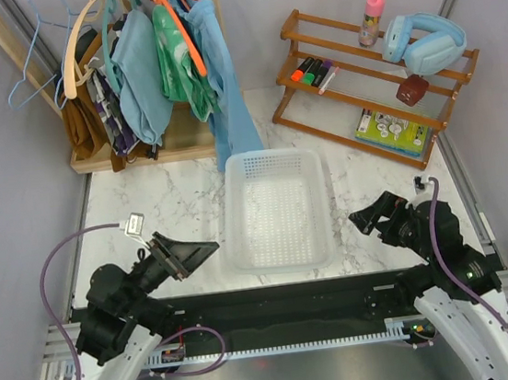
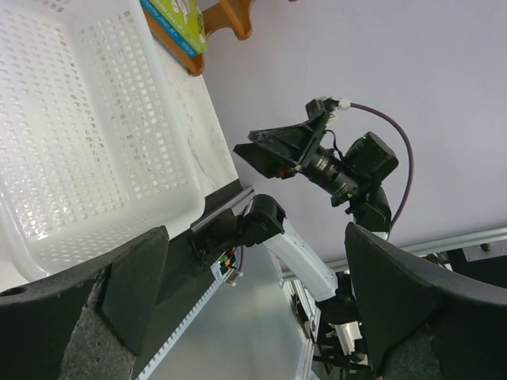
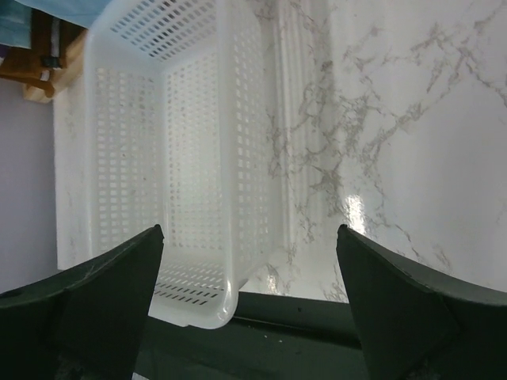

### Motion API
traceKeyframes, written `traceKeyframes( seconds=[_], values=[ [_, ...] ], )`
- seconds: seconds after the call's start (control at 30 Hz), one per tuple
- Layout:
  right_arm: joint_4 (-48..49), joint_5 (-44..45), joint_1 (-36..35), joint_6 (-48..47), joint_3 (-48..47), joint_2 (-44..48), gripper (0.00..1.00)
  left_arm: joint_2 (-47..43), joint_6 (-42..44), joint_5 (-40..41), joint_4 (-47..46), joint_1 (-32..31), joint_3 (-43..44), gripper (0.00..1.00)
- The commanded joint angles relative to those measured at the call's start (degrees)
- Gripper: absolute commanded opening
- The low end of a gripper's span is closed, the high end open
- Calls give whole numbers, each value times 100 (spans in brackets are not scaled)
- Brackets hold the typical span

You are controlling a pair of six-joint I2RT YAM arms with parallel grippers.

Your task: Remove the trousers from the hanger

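While the left hand [image 1: 202,255] and right hand [image 1: 360,221] hover released and empty by the near edge of the worktop [image 1: 181,199], the trousers [image 1: 175,62] hang lengthwise down from the orange hanger [image 1: 187,40], far back left; the left hand sits nearer.

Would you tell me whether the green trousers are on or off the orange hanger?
On: the trousers hang draped from the hanger, up on the rack.

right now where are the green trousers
In the top view, the trousers hang on the orange hanger on the rack at the far left, between one light-blue garment and another, beyond the white basket.
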State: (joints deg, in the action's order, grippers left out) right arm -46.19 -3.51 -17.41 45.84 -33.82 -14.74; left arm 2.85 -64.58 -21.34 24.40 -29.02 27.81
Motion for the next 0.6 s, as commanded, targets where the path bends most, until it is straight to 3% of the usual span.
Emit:
traceKeyframes(
  seconds=[0.0,0.2,0.43,0.57],
  values=[
    [-381,279,-8,-14,-247,-625,98,1107,646,-220,56,-8,733,99],
    [-628,659,1,-32,-598,-1364,98,2657,1639,-318,328,-8,2305,96],
    [-418,-35,-8,-849,-1021,-2260,98,4325,2695,462,916,-8,4421,93],
    [-206,-360,-8,-1296,-1047,-2279,98,5303,3301,841,1198,-8,5671,89]
  ],
)
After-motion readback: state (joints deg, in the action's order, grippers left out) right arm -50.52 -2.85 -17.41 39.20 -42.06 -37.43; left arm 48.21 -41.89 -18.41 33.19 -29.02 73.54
